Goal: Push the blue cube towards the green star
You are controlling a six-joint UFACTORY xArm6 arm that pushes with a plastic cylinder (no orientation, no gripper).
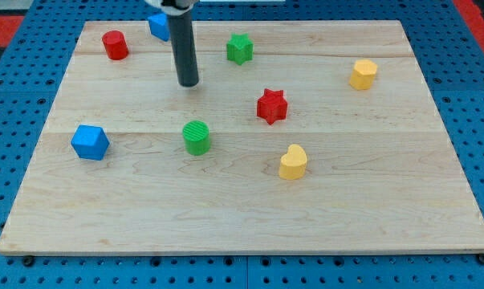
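A blue cube (90,142) sits near the board's left edge, below the middle. A green star (239,48) sits near the view's top, midway across. My tip (189,83) rests on the board left of and below the green star. It is well above and to the right of the blue cube and touches no block. A second blue block (156,25) lies at the top edge, partly hidden behind the rod, so its shape is unclear.
A red cylinder (115,44) is at the top left. A green cylinder (197,137) lies below my tip. A red star (271,106), a yellow heart (293,161) and a yellow block (364,74) lie to the right. The wooden board (242,217) sits on a blue pegboard.
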